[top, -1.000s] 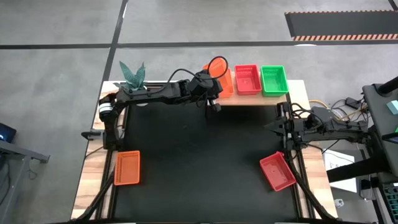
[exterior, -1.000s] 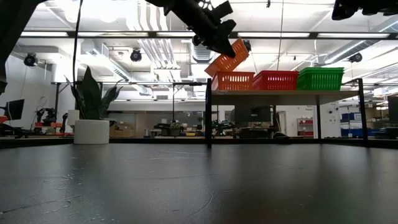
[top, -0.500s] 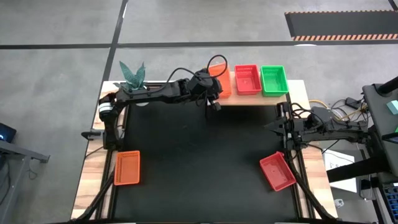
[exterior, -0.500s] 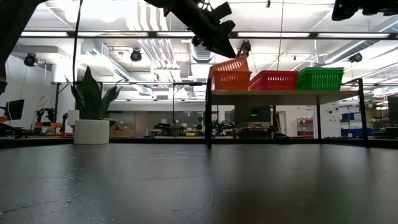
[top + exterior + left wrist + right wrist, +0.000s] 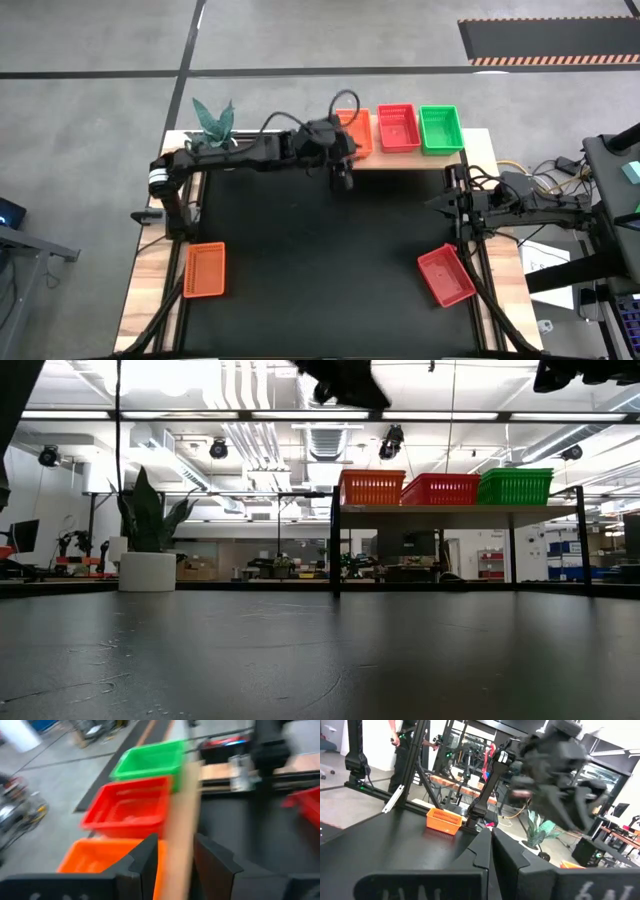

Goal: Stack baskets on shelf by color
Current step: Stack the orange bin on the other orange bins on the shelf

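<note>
High view shows my left gripper (image 5: 342,178) sitting just off the near edge of the light wooden shelf (image 5: 480,150) on its black frame, right by the orange plastic mesh basket stack (image 5: 356,134) at the shelf's left end. From the left wrist view the fingers (image 5: 146,860) are spread apart with nothing between them, so it's released, and the orange stack is right ahead of them on the board.

Next along the shelf are the red-pink mesh basket stack (image 5: 397,127) in the middle and the green mesh basket stack (image 5: 440,129) at the right end, all three in a neat row side by side. The low view has them lined up level on top of the board.

Two baskets are on the black tabletop (image 5: 320,270) area: a single orange basket (image 5: 204,269) at the near left corner and a single red-pink basket (image 5: 446,275) lying at an angle near the right corner.

My right gripper (image 5: 447,205) is parked at the right edge of the table, clenched with nothing in it. A potted plant (image 5: 213,122) sits at the far left.
</note>
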`<state>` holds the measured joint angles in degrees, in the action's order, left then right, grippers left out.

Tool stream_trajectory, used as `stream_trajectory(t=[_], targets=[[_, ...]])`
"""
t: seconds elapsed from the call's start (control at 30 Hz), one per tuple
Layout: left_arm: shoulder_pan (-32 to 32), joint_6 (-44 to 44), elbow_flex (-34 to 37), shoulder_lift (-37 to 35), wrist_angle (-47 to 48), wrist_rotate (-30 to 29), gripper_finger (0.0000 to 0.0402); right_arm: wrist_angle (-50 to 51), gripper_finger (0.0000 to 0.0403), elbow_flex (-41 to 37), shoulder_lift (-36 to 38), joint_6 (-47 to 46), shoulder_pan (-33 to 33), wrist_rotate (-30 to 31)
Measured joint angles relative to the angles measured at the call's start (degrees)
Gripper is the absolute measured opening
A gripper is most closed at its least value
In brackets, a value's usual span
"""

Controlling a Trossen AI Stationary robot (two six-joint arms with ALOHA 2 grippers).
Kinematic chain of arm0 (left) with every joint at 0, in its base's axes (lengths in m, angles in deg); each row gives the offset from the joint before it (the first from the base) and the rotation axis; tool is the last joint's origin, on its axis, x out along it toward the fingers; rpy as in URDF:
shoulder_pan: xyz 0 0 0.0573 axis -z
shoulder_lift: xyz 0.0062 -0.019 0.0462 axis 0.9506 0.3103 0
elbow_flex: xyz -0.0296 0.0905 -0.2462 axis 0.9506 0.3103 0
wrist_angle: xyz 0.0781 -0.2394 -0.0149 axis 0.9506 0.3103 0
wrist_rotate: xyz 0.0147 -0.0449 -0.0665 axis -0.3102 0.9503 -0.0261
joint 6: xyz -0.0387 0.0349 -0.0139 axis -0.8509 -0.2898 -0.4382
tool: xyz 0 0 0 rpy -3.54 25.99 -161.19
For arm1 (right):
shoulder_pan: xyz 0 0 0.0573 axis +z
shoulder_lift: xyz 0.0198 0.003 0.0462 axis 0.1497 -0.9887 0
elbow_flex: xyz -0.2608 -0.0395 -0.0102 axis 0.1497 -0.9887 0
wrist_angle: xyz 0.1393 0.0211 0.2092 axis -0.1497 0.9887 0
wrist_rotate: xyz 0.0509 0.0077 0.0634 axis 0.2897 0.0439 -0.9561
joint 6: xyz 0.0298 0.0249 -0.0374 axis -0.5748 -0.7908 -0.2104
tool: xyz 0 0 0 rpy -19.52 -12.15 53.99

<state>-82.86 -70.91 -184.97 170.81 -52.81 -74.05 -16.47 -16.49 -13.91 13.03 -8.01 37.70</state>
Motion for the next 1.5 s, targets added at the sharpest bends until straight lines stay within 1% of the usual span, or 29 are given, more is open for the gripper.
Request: stream_trajectory(t=[0.17,0.3,0.47,0.6,0.8,0.87,1.07,1.13,1.27,1.37,1.43,1.5], targets=[[5.32,1.46,1.2,-0.24,-0.09,0.25,0.0109,-0.1,0.0009,0.0,0.0,0.46,0.02,0.0],[9.04,1.71,3.2,-0.26,0.71,-2.32,0.0109,-0.1,0.0009,0.0,0.0,0.06,0.01,0.0],[14.74,1.55,6.01,-0.55,0.84,-2.57,0.0109,-0.29,0.0009,0.0,0.0,-0.25,0.01,0.36],[19.55,1.1,7.61,-1.18,5.05,-2.53,0.0109,-1.67,0.0009,0.0,-0.07,-1.83,0.0,0.42],[25.25,-9.02,7.61,-1.75,13.07,-2.53,0.0109,-7.19,0.0009,0.0,-2.58,-3.47,0.01,0.09],[26.76,-12.16,7.61,-1.73,15.23,-2.55,0.0109,-9.05,0.0009,0.0,-4.6,-3.51,0.02,-0.35],[30.6,-19.17,7.72,-1.78,23.22,-2.58,0.0109,-15.94,0.0009,0.02,-12.74,-4.11,0.02,-4.27],[31.65,-24.42,7.72,-2.31,28.48,-2.56,0.0109,-15.74,0.0009,0.7,-14.52,-4.13,0.02,-4.42],[33.19,-37.96,7.72,-3.42,41.11,-2.31,0.0109,-14.71,0.0009,2.67,-16.63,-4.12,0.02,-4.41],[34.62,-44.79,7.72,-3.54,50.12,0.88,0.0109,-14.18,0.0009,3.44,-17.31,-3.7,0.02,-4.39],[36.43,-47.82,7.87,-3.54,56.38,4.97,0.0109,-13.27,0.0009,3.56,-17.4,-3.3,0.02,-4.37],[38.74,-50.24,8.87,-3.63,59.59,8.18,0.0109,-12.86,0.0009,3.56,-17.46,-3.12,0.02,-4.35]])
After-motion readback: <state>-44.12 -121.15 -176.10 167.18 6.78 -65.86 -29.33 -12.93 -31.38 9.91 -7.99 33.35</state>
